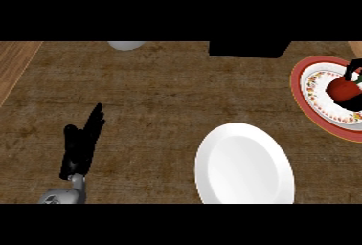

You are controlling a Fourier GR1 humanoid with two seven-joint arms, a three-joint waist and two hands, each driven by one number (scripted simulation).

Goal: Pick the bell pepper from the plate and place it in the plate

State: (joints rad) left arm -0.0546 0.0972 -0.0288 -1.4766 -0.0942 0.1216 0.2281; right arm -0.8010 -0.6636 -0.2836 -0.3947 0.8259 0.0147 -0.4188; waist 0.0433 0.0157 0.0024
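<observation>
White plate sits nearest us, low centre-right on the counter, with nothing in it. We read it as the plate the pepper came from. Left hand shows at lower left, fingers straight and up, holding nothing: parked out of the way. Bell pepper is on the red-rimmed patterned plate at the right edge, well apart from the left hand, so the placing falls to the right hand. That hand is mostly cut off by the frame. Its dark fingers show above and below the pepper, touching it, so we judge it clasped round the pepper. We can't tell whether the pepper is off the plate. Next, by our read: set the pepper down on the patterned plate, then let go.
</observation>
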